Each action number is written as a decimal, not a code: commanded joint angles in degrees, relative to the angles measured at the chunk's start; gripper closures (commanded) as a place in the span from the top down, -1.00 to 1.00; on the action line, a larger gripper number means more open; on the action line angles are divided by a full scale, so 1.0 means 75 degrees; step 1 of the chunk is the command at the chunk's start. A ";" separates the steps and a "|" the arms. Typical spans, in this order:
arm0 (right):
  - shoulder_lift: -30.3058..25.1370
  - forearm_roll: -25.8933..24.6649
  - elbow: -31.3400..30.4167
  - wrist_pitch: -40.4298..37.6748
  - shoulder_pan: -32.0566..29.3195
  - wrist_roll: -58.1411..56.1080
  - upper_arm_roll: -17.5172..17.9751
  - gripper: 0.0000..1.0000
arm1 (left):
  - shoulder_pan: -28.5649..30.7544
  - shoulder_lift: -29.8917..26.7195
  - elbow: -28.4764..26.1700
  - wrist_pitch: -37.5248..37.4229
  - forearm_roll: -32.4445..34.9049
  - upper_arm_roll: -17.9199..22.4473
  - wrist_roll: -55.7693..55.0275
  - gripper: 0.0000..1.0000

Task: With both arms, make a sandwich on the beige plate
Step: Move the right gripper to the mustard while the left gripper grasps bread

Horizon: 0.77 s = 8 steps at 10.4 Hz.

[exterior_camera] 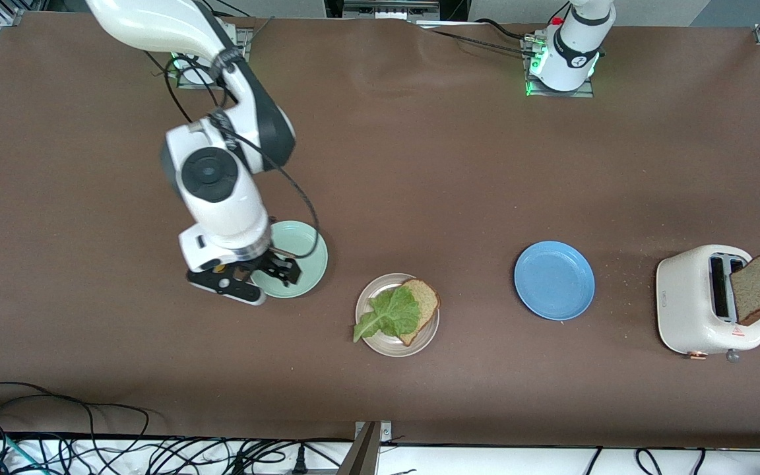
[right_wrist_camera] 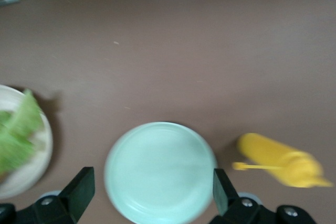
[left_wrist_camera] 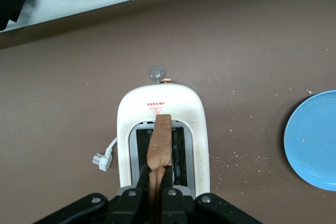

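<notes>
Left gripper [left_wrist_camera: 156,192] pinches bread slice [exterior_camera: 755,287] standing on edge over toaster [exterior_camera: 690,309] slot, long axis along slot. Right gripper [right_wrist_camera: 152,192] jaws spread over green plate [right_wrist_camera: 160,171]. Bread and lettuce [exterior_camera: 390,313] lie on beige plate [exterior_camera: 373,343]. Only right wrist view shows yellow bottle [right_wrist_camera: 281,161].

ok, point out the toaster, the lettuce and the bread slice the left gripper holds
toaster [exterior_camera: 687,303]: front view, on its white side wall.
lettuce [exterior_camera: 394,311]: front view, middle of the leaf.
bread slice [exterior_camera: 753,287]: front view, on its brown face.
left gripper [left_wrist_camera: 156,192]: left wrist view, between the fingertips.
</notes>
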 commanded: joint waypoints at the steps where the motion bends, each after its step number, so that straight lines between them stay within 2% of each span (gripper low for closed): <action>1: -0.0969 0.0000 -0.0994 -0.0757 -0.0445 -0.1915 0.0037 1.00 | -0.0008 -0.0406 -0.0019 -0.0417 -0.0156 -0.0063 -0.0007 -1.00; 4: -0.2562 0.0011 -0.3230 -0.0643 -0.0681 -0.3946 -0.0454 1.00 | -0.0008 -0.0606 -0.0019 -0.0769 -0.0167 -0.0273 -0.0392 -1.00; 5: -0.3066 0.0162 -0.4015 -0.0329 -0.0681 -0.4659 -0.0815 1.00 | -0.0008 -0.0606 0.0005 -0.0921 -0.0156 -0.0460 -0.0591 -1.00; 7: -0.3818 0.0956 -0.5365 0.0572 -0.0681 -0.6705 -0.1763 1.00 | -0.0008 -0.0699 0.0016 -0.1075 -0.0144 -0.0649 -0.0874 -1.00; 8: -0.3833 0.1680 -0.5579 0.0739 -0.0681 -0.7993 -0.2221 1.00 | -0.0008 -0.0735 0.0017 -0.1121 -0.0155 -0.0673 -0.0990 -1.00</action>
